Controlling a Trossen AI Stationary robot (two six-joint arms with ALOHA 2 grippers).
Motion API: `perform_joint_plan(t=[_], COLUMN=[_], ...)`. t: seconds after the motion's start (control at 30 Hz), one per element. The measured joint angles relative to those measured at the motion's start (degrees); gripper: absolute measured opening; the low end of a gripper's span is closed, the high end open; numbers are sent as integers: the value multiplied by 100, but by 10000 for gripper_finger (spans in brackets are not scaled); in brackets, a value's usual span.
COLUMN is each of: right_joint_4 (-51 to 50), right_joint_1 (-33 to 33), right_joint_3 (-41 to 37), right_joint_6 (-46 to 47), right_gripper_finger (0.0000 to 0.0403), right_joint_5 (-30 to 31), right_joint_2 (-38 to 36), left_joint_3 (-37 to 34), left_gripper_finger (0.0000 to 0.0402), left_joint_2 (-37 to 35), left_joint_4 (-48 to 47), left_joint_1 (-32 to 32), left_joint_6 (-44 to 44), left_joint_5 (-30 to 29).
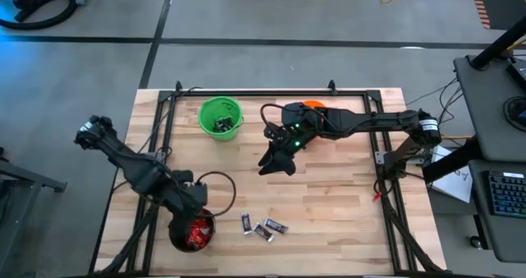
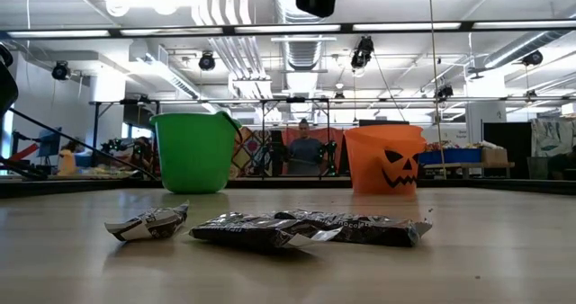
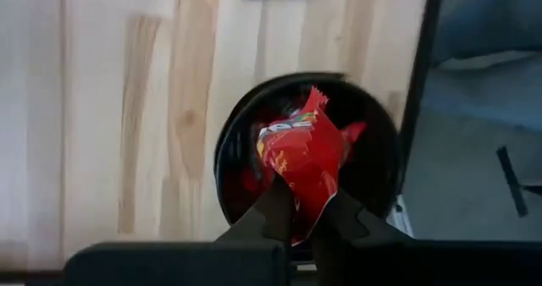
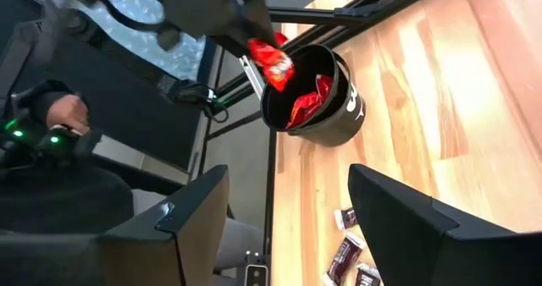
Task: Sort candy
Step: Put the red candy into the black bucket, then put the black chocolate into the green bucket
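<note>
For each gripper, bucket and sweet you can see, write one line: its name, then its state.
left gripper: shut on red packet, above black bucket
right gripper: open, empty
black bucket: upright, holds red sweets
green bucket: upright
orange bucket: upright
dark bars: lying loose on table

left pincer (image 3: 303,203): closed, front-left | right pincer (image 1: 277,164): spread, mid-table

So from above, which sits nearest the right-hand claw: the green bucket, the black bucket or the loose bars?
Measured from the right gripper:
1. Green bucket, toward the table's back.
2. Loose bars, near the front edge.
3. Black bucket, front-left corner.
</note>
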Motion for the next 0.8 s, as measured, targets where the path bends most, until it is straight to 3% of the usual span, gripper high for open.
perform_joint_plan(t=[0.13,0.33,0.8], right_joint_4=[-14,-213,-1479], right_joint_1=[2,4,111], right_joint_3=[0,0,-2], right_joint_6=[-14,-35,12], right_gripper_finger=[238,238,238], right_joint_5=[-4,-7,195], right_joint_2=[0,0,-2], left_joint_3=[-200,-220,-220], left_gripper_finger=[14,29,117], left_joint_2=[238,645,509], left_joint_4=[28,34,-97], left_joint_1=[-13,-24,-24], left_joint_6=[-64,-75,-7], left_joint_5=[417,545,891])
